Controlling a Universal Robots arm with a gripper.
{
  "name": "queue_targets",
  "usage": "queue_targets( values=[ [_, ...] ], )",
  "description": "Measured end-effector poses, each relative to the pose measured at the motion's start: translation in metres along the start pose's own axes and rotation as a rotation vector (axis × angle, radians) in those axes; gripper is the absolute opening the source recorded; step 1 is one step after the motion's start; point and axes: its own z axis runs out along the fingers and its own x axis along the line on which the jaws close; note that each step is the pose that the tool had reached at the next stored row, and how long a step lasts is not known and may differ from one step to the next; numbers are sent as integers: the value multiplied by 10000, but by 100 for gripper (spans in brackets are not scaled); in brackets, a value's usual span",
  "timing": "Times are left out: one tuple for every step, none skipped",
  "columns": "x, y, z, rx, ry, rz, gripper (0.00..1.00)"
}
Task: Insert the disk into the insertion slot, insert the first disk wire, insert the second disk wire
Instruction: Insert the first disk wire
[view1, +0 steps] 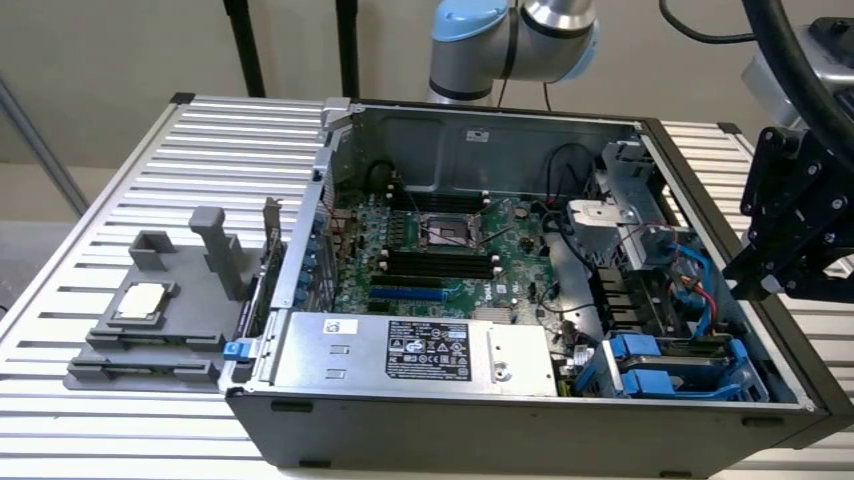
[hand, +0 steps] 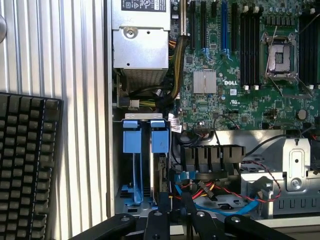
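One open computer case (view1: 534, 430) is lying on the slatted table (view1: 107, 200) in the exterior view, with the pincer (view1: 763, 272) hovering over its edge (the exterior view's right). The disk (view1: 667, 385), blue-framed, seems to be sitting in the insertion slot (view1: 597, 368). From the wrist, the pincer (hand: 170, 220) is hanging above the disk (hand: 161, 165) and slot; wide or narrow, I cannot tell.

Bright even light; glare on slatted table (hand: 75, 55).
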Motion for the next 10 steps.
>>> queue_targets(
  values=[
    [0,0,0,0,-1,0,24],
    [0,0,0,0,0,0,24],
    [0,0,0,0,0,0,24],
    [0,0,0,0,-1,0,24],
    [0,0,0,0,-1,0,24],
    [0,0,0,0,0,0,24],
    [0,0,0,0,-1,0,24],
    [0,0,0,0,0,0,24],
    [0,0,0,0,0,0,24],
    [0,0,0,0,0,0,24]
  ],
)
